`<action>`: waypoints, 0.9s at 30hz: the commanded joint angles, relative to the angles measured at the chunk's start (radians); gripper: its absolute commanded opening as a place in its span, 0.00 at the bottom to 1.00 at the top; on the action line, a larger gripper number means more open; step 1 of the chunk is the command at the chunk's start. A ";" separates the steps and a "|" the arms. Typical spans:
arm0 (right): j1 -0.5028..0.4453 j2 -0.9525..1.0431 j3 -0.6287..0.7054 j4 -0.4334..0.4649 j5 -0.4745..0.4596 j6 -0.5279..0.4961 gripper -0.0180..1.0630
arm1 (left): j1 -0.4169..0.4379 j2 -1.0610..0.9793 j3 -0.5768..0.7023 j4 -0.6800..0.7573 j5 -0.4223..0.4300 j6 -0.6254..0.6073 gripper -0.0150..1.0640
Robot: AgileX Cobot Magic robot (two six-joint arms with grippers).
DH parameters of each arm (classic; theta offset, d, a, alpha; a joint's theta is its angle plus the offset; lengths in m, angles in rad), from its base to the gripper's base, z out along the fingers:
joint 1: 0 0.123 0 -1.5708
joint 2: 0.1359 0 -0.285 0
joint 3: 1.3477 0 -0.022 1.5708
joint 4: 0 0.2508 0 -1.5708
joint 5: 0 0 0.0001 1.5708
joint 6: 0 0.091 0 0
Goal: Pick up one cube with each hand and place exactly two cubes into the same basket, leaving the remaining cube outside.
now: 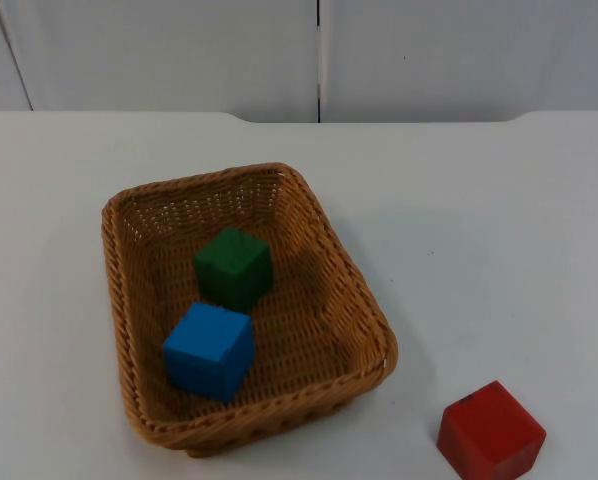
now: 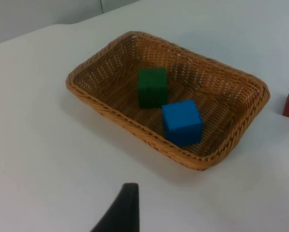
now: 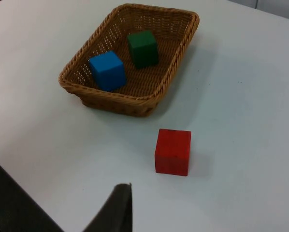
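Note:
A brown wicker basket (image 1: 365, 292) stands on the white table, left of centre. Inside it a green cube (image 1: 234, 266) lies toward the back and a blue cube (image 1: 209, 350) toward the front, almost touching. A red cube (image 1: 491, 432) rests on the table outside, to the basket's front right. My left gripper (image 2: 122, 210) hangs over bare table, well back from the basket (image 2: 116, 115), looking at the green cube (image 2: 152, 87) and blue cube (image 2: 182, 122). My right gripper (image 3: 116, 208) hovers a short way from the red cube (image 3: 173, 151), with the basket (image 3: 115, 102) beyond it.
A grey partition wall (image 1: 319, 55) closes off the table's far edge. Bare white table top (image 1: 499, 230) stretches to the right of the basket and behind it.

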 commanded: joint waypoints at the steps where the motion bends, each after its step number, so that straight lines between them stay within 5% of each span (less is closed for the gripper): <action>1: -0.001 -0.002 0.006 0.002 -0.013 -0.003 0.99 | -0.004 -0.004 0.006 0.004 -0.011 -0.001 0.94; 27: -0.003 -0.002 0.006 0.002 -0.013 -0.003 0.99 | -0.004 -0.004 0.006 0.008 -0.011 -0.001 0.94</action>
